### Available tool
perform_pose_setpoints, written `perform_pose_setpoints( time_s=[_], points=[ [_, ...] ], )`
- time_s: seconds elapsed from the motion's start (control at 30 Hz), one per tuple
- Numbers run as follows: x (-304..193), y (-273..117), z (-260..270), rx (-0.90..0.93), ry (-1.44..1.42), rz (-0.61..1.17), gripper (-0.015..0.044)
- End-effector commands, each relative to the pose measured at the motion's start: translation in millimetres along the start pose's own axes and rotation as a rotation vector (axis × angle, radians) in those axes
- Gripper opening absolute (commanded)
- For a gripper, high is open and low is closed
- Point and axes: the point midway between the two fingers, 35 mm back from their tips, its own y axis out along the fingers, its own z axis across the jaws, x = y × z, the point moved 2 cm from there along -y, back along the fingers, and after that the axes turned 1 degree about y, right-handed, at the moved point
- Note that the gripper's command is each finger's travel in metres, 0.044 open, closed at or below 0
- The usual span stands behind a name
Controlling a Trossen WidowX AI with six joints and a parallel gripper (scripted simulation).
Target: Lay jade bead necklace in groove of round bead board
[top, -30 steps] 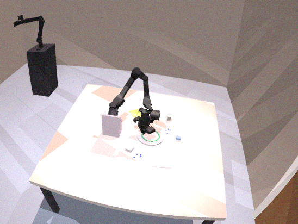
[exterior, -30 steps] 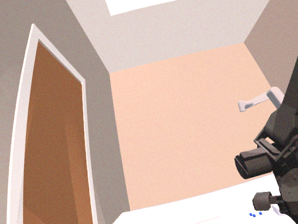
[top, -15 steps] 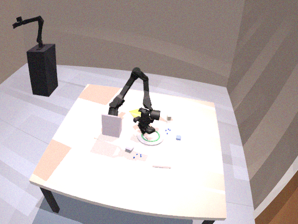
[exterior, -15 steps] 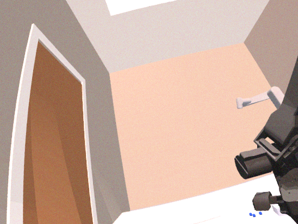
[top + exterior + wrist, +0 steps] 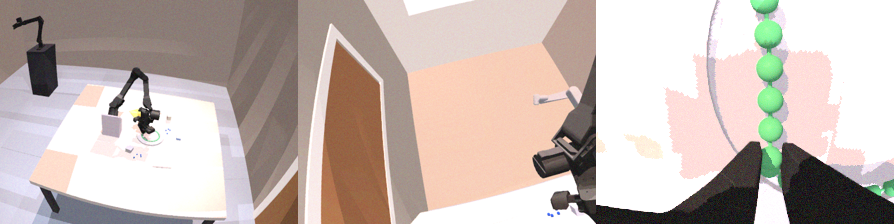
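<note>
The jade bead necklace point(image 5: 150, 141) point(image 5: 769, 68) shows as a green ring over the round bead board point(image 5: 162, 139) point(image 5: 709, 75), inside its rim. In the wrist view its near strand runs almost straight down the picture, with grey shadow to its right, and some beads show at lower right. My gripper point(image 5: 146, 132) point(image 5: 769, 152) is shut on a bead of the necklace, low over the board's back-left part. The fingers hide part of the strand. Whether the beads sit in the groove cannot be told. The exterior view does not show the necklace or board.
A lilac upright panel point(image 5: 111, 125) stands left of the board. A grey block point(image 5: 129, 149) lies front left, a beige block point(image 5: 169, 117) back right, a small blue block point(image 5: 178, 138) to the right. A yellow object point(image 5: 134, 112) is behind the gripper; small blue dots lie in two groups.
</note>
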Motion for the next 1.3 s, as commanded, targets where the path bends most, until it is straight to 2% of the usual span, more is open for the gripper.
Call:
perform_pose_setpoints(
  time_s=[0.0,0.87,1.27],
  points=[
    [-0.3,-4.0,0.9,0.003,-0.001,-0.002,0.0],
    [-2.6,3.1,7.4,0.003,0.0,-0.002,0.0],
    [-0.3,1.0,5.3,-0.005,-0.012,-0.003,0.0315]
  ],
)
